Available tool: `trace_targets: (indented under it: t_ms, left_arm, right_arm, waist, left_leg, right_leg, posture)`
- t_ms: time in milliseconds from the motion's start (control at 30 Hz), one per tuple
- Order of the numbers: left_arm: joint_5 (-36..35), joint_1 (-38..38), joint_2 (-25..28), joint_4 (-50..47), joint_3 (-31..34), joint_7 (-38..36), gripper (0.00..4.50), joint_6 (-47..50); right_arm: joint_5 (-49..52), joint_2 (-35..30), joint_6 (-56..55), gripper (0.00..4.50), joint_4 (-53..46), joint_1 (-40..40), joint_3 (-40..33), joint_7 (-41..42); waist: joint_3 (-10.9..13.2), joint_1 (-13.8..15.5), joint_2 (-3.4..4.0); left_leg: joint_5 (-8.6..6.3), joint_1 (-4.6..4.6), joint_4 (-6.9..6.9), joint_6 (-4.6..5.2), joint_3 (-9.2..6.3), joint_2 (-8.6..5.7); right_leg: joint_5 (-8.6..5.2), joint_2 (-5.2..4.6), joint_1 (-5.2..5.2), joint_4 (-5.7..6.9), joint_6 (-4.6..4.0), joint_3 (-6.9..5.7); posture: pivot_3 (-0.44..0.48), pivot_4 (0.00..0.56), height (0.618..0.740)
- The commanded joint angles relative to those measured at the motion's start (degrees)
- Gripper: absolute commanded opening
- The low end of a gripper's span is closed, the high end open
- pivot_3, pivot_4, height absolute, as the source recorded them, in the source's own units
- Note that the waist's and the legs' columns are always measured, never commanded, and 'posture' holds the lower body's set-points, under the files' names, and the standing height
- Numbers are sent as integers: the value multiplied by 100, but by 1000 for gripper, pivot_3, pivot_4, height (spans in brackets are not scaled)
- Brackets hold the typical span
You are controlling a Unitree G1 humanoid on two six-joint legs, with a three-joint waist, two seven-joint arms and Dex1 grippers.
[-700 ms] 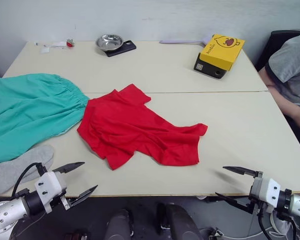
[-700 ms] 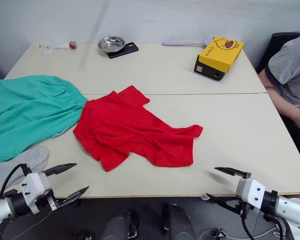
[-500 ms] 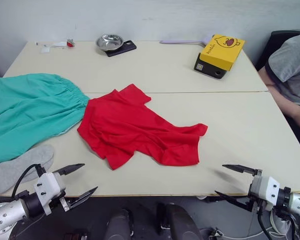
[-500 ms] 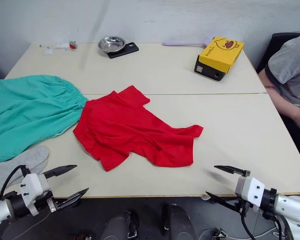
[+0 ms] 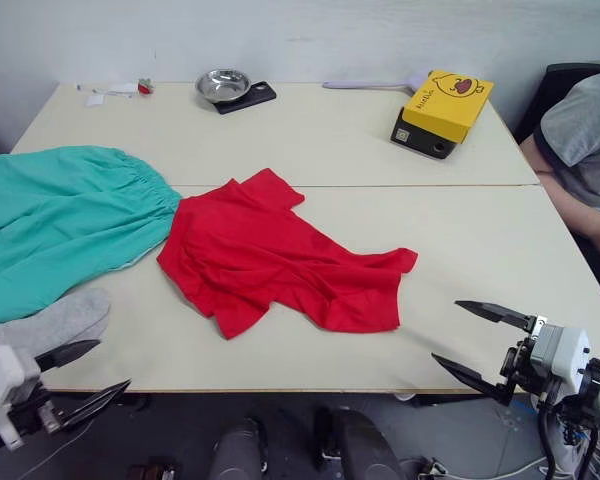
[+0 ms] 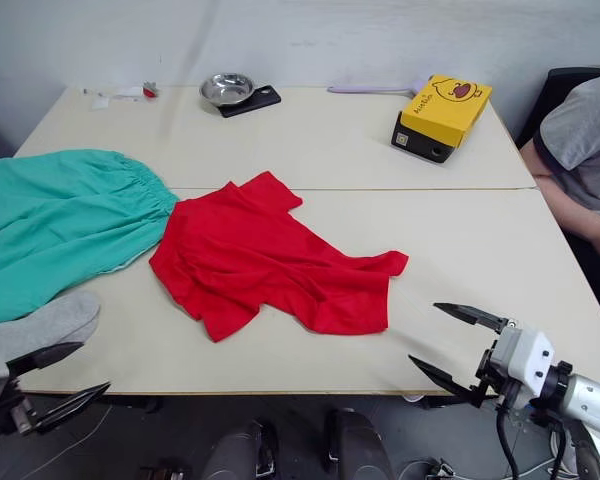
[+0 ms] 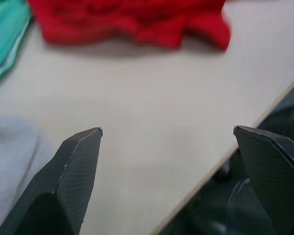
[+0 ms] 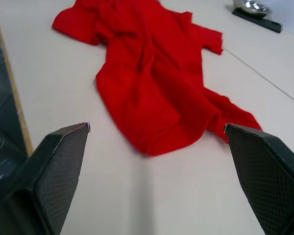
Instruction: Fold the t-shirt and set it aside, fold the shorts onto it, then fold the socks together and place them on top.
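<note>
- At the far edge of the surface (image 5: 310,120), one metal bowl (image 5: 223,84) looks empty; one yellow box (image 5: 447,97) is closed.
- One crumpled t-shirt (image 5: 280,255) lies mid-surface, one pair of shorts (image 5: 60,220) touching it on the left, socks (image 5: 55,322) near the left front edge.
- Both end effectors, left (image 5: 78,372) and right (image 5: 480,340), hang open and empty at the front edge.

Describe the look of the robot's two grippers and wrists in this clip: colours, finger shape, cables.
Both grippers have two long black fingers tapering to sharp points; the wrist views show a fine woven texture on them. The right gripper sits on a white blocky housing with a black collar and silver wrist behind it, black cables looping below. The left gripper has the same white block.
</note>
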Motion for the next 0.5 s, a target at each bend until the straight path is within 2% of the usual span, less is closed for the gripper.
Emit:
trace_targets:
  t_ms: [33,133,267,433,500]
  left_arm:
    - [92,-188,150,-360,-244,-146,4500,-55]
    - [305,-770,87,-1225,-991,193,4500,94]
    - [745,-1649,195,-1756,-1919,573,4500,536]
    - [1813,-2300,506,-1353,-2856,647,4500,405]
    - [2027,-2508,561,-1135,-3102,649,4500,366]
  right_arm:
    - [-219,-48,-345,4482,106,-227,19,135]
    - [-841,-109,-539,4482,143,-637,639,249]
    - [-1706,-94,-551,4482,328,-1439,1299,-12]
    - [-2236,-55,-440,4482,511,-2155,1875,-163]
    - [-2320,-48,-446,4482,598,-2375,2042,-178]
  waist:
    - [-3,-7,-5]
    - [-5,-8,-7]
    - [-3,-13,-2]
    - [-2,-45,2]
    - [0,-32,5]
  left_leg:
    - [-2,-2,2,3,1,0]
    - [-2,-5,5,13,4,-3]
    - [5,6,4,17,10,-5]
    - [16,29,-7,11,31,-2]
    - [14,32,-10,1,32,1]
  right_leg:
    - [0,-2,1,-1,0,1]
    - [3,-10,6,-4,1,6]
    - [28,-11,13,5,35,11]
    - [13,-5,-3,58,19,22]
    - [2,0,-12,75,10,22]
  posture:
    - [0,150,740]
    - [0,150,740]
    - [0,150,740]
    - [0,150,740]
    - [0,150,740]
